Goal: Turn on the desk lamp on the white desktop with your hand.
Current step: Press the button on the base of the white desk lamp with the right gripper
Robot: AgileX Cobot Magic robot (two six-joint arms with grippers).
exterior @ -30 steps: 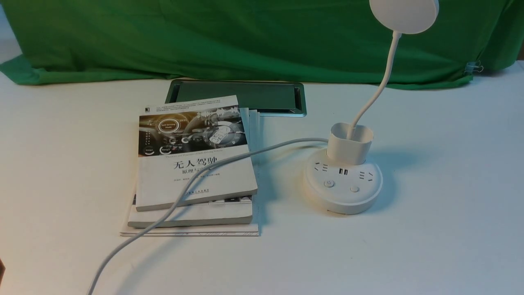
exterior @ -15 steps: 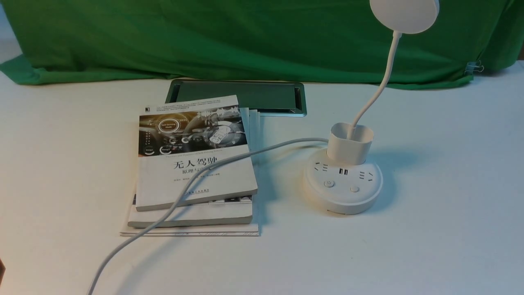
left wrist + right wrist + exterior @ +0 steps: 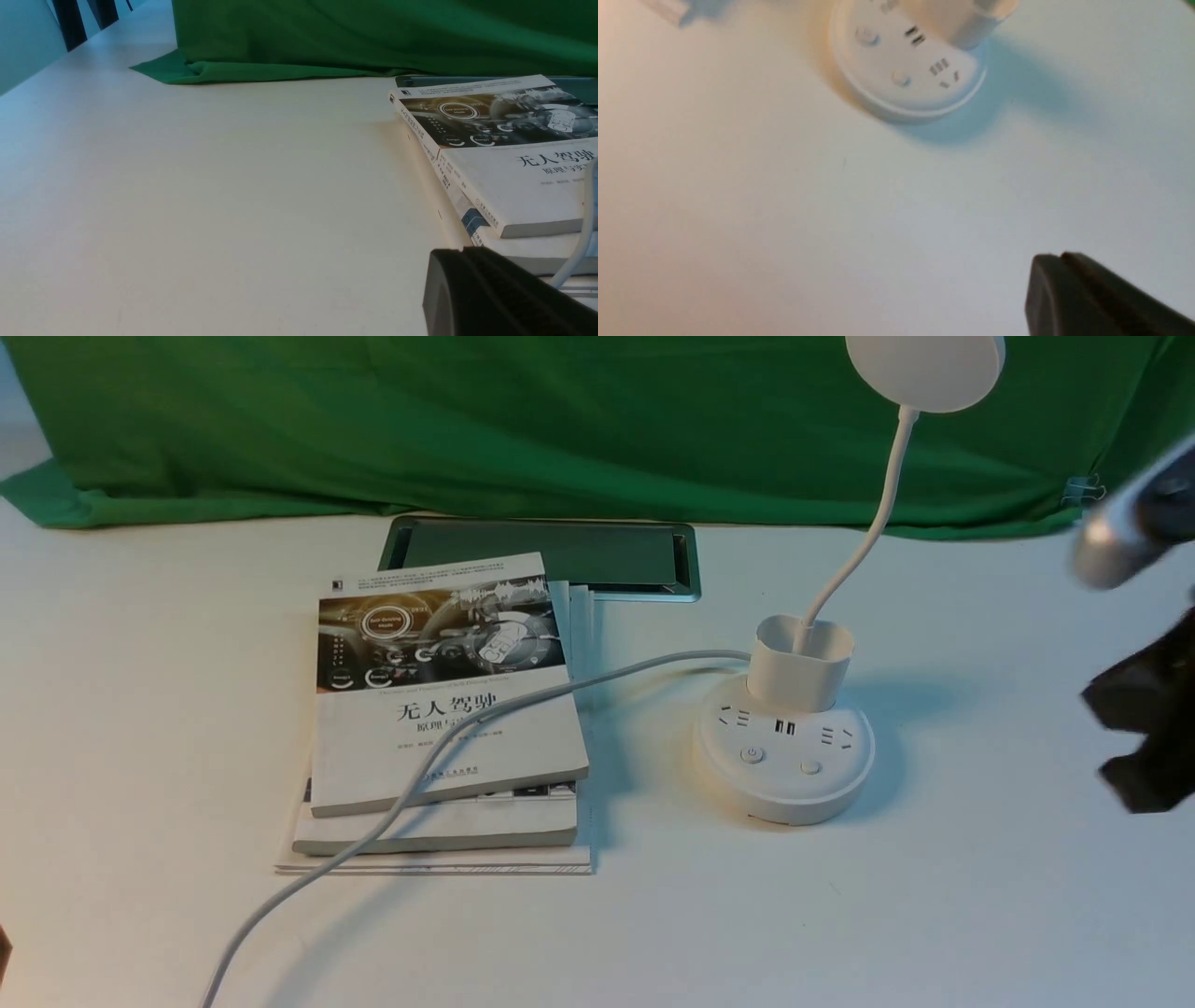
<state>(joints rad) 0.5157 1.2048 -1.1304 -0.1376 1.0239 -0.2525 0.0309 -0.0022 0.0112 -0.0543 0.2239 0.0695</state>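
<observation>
In your front view, the desk lamp (image 3: 794, 747) stands upright right of centre, its round puck base on the white desktop (image 3: 934, 915) and its disc head (image 3: 924, 369) cut off by the upper edge of the frame. Its bendy neck (image 3: 887, 495) rises from the cup-shaped holder (image 3: 798, 667), and you can see two buttons on the base's near side. Your right arm (image 3: 1158, 709) shows as a dark blur at the right edge, apart from the lamp. The right wrist view shows you the right gripper (image 3: 1060, 257) with its jaws drawn together, holding nothing, over the desktop. The left wrist view shows you the left gripper (image 3: 460, 252) with its fingertips together too, and nothing between them. Left of centre in your front view lies a stack of books (image 3: 448, 709), with a grey cable (image 3: 439, 737) running across it from the lamp to the lower left. Behind it, at upper centre, you have the dark green tray, and green cloth (image 3: 560, 420) spans the top.
</observation>
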